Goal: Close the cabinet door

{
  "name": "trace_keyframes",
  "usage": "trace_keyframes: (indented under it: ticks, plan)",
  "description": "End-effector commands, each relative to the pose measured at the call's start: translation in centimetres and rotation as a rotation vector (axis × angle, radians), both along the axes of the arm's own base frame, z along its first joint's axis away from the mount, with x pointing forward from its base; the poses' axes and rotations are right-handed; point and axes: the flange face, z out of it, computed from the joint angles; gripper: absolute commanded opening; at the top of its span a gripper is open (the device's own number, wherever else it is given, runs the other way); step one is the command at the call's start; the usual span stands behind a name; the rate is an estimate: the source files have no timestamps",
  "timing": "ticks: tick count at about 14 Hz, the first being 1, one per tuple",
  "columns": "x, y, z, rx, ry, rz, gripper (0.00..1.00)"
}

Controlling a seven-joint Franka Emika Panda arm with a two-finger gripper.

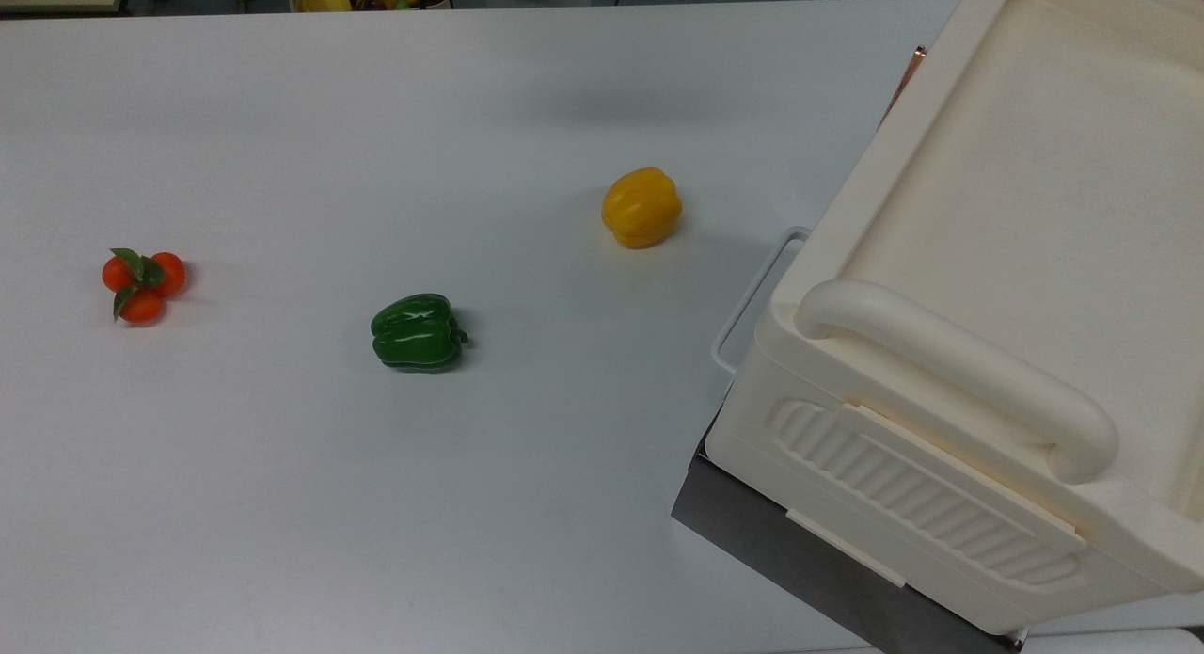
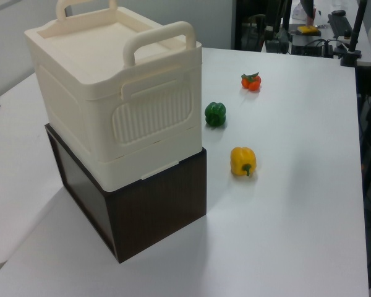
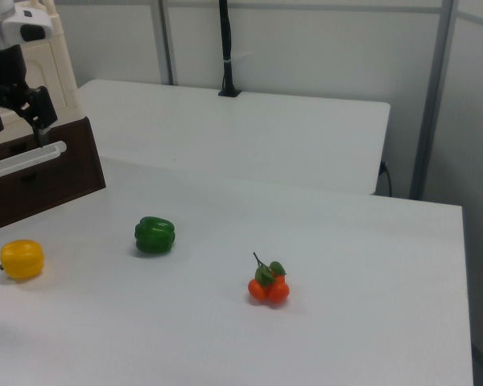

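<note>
The big cream storage box fills the top view's right side, with a tray-like top and a thick bar handle. In the left view the storage box sits on the dark brown cabinet (image 2: 148, 210). Of the cabinet door, a thin copper-orange strip (image 1: 913, 63) shows at the cabinet's far edge in the top view; its dark brown panel shows in the right view. In the right view my gripper (image 3: 18, 117) hangs at the top left, right in front of the cream storage box, its two black fingers apart and nothing between them.
On the white table lie a yellow pepper (image 1: 641, 207), a green pepper (image 1: 417, 331) and a cluster of small tomatoes (image 1: 143, 283). A white wire handle (image 1: 752, 301) sticks out from the brown cabinet (image 1: 800, 560) under the storage box. Open tabletop spreads to the top view's left.
</note>
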Motion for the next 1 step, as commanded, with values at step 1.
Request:
trace_keyframes:
  ticks: [1]
  plan:
    - [0.16,0.74,0.09,-0.005,-0.018,0.026,1.00]
